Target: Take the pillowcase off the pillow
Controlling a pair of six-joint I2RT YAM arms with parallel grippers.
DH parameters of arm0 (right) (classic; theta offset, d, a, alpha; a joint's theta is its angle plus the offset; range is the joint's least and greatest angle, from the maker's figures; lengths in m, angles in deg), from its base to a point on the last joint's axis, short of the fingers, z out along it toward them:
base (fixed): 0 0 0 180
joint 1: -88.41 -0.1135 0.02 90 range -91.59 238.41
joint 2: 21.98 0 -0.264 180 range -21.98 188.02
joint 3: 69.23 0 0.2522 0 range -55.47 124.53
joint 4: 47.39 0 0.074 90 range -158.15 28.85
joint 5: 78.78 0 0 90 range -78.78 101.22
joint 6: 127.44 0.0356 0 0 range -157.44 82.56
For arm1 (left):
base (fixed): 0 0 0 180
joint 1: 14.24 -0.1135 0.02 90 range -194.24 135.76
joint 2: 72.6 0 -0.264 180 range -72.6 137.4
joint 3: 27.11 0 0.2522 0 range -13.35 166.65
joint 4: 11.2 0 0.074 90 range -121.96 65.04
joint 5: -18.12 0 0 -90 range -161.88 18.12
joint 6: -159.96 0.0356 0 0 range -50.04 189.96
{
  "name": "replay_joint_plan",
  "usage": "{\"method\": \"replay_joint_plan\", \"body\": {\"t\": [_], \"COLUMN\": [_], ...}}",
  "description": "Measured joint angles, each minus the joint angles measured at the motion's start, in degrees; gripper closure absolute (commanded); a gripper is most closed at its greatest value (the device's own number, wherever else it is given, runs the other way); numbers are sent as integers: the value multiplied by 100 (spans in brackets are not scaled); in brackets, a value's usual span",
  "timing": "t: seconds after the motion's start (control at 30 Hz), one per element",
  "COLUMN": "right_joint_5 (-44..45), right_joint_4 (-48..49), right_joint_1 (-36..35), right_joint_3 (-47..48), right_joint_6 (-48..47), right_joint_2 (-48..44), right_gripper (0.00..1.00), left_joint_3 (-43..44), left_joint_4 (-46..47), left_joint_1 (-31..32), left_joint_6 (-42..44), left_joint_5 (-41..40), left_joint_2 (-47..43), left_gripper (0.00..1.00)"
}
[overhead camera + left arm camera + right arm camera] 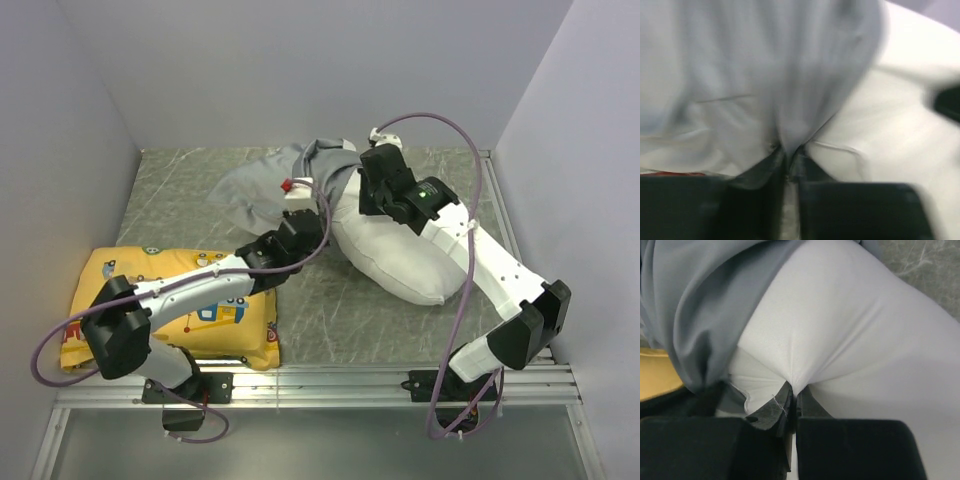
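Grey marbled tabletop [330, 310] between pale walls [300, 70] holds a plump white pillow [400, 255] at mid-table, its far end inside the bunched grey pillowcase [255, 185]; the left gripper [786, 152] is clamped on a fold of pillowcase, the right gripper [792, 390] clamped on the pillow's white cloth.

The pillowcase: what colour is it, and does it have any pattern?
The pillowcase is plain grey, without pattern; the right wrist view shows it best.

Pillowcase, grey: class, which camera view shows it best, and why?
Top external: most of the pillowcase shows, bunched at the far end of the pillow. Left wrist shows only a blurred fold pinched in the left tool; right wrist only a grey edge beside the pillow.
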Motion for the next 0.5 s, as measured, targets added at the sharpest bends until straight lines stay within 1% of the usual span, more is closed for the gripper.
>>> {"method": "replay_joint_plan", "body": {"t": [0.03,0.13,0.17,0.23,0.3,0.4,0.5], "right_joint_5": [0,-81,-153,-361,-621,-957,-994], "right_joint_4": [-4,50,66,90,199,369,358], "right_joint_1": [26,216,284,409,511,667,831], "right_joint_3": [-11,-125,-184,-306,-435,-645,-675], "right_joint_6": [0,20,35,81,127,190,177], "right_joint_2": [-37,-264,-361,-551,-691,-796,-763], "right_gripper": [100,100,100,100,100,100,100], "left_joint_3": [-24,-282,-396,-597,-787,-977,-1001], "left_joint_4": [-63,-20,37,142,343,527,608], "left_joint_1": [-133,-946,-1316,-1989,-2476,-2815,-2761], "left_joint_6": [-15,-118,-175,-372,-579,-730,-715], "left_joint_5": [-42,50,109,376,807,1357,1558], "left_joint_2": [-35,-175,-234,-323,-382,-450,-466], "left_gripper": [100,100,100,100,100,100,99]}}
